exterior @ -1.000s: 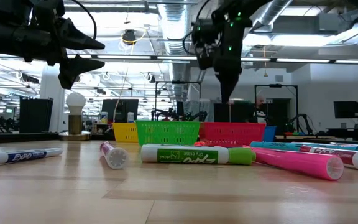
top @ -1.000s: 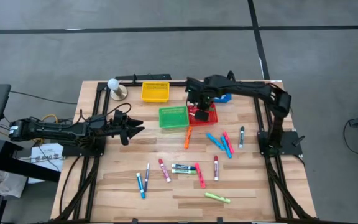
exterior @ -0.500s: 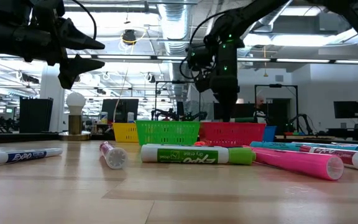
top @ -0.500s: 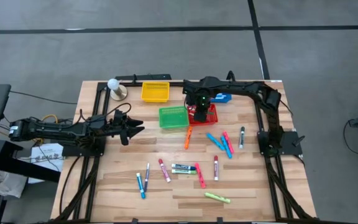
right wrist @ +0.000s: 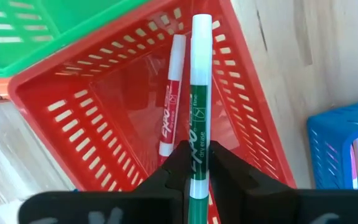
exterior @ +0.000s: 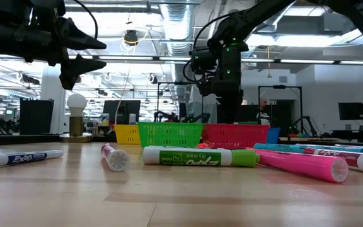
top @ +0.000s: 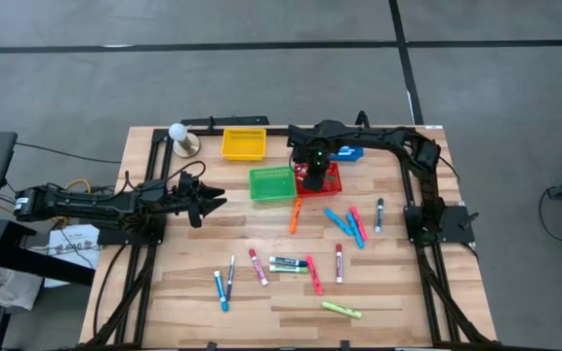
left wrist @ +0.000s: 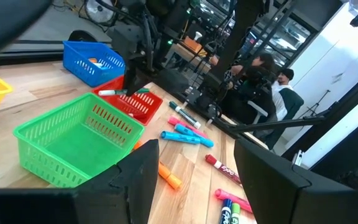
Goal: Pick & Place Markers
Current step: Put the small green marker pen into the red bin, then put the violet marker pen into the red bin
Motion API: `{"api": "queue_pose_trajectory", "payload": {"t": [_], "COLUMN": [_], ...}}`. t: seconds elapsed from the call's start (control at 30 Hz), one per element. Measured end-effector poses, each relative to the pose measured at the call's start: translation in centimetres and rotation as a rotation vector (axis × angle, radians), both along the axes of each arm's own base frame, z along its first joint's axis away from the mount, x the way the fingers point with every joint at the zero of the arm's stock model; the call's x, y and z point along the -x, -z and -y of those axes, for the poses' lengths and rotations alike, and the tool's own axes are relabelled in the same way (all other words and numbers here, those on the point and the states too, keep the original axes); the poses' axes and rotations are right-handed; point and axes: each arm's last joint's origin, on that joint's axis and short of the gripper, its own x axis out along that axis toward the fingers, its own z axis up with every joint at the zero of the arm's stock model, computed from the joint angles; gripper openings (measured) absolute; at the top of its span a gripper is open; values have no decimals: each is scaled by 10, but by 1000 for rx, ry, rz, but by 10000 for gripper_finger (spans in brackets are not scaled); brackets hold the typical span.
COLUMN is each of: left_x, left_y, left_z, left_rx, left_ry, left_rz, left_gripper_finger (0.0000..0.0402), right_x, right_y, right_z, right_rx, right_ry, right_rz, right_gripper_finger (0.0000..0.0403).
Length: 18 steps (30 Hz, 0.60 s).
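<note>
Green-capped marker [right wrist: 200, 93] pinched between the right gripper [right wrist: 197, 163] fingers, jutting past their tips over the red basket [right wrist: 253, 134] holding a red marker [right wrist: 171, 93]: lower, release inside the rim; left gripper [left wrist: 194, 165] idle, fingers spread.

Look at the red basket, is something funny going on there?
A little. The right tool is shut on a green marker and holds it over the red basket, which has a red marker inside. A green basket sits right beside it, so green over red looks mismatched.
</note>
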Motion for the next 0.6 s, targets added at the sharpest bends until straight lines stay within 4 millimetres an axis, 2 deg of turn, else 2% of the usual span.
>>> {"api": "queue_pose_trajectory", "payload": {"t": [0.27, 0.6], "left_x": [0, 0], "left_y": [0, 0], "left_z": [0, 0], "left_rx": [0, 0], "left_ry": [0, 0], "left_rz": [1, 4], "left_gripper_finger": [209, 209], "right_x": [0, -1], "right_y": [0, 0], "right_z": [1, -1], "right_rx": [-3, -70], "right_ry": [30, 26], "right_rz": [4, 34], "right_gripper_finger": [39, 67]}}
